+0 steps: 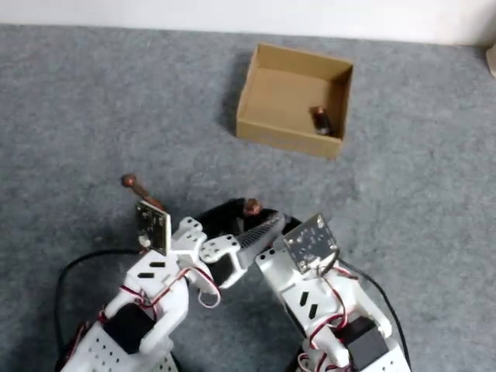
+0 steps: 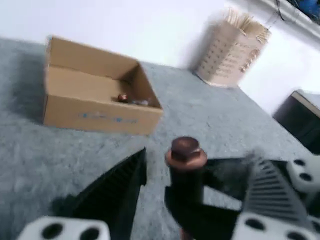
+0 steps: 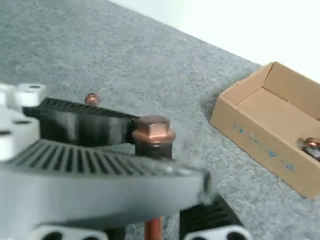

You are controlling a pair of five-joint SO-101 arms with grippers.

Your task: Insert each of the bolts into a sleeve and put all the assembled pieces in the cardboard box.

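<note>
Loose bolt: The loose bolt (image 1: 133, 184) is lying bare on the bench (image 1: 418, 194) at the left of the high view, above my left arm and well apart from both hands. I am judging that it is waiting its turn.

Left hand: I am keeping my left hand (image 2: 157, 185) spread in the lower middle of the high view. Grey cover is showing between one black finger and the sleeve (image 2: 187, 182). I judge it is standing around the piece as a guide, not gripping it.

Bolt and sleeve: The bolt (image 2: 186, 150) is standing upright with its copper head sitting on top of the dark sleeve, and its shank is poking out below. I am holding the pair clear of the bench, probably so the shank can pass right through.

Right hand: My right hand (image 3: 200, 196) is pinching the sleeve between its two black fingers, so it is carrying the piece.

Cardboard box: The cardboard box (image 1: 287, 138) is standing open in the upper middle of the high view, right of centre and well apart from my hands. One assembled piece (image 1: 322, 122) is lying in its lower right corner. I judge the box is within reach for a straight drop.

Bench: It is wearing a grey, carpet-like cover, which I expect is keeping round parts from rolling.

Room: A white wall (image 2: 150, 30) is running behind. A pale perforated holder (image 2: 227, 52) of thin sticks is standing at the upper right of the left wrist view, with a dark object (image 2: 302, 120) at the right edge.
</note>
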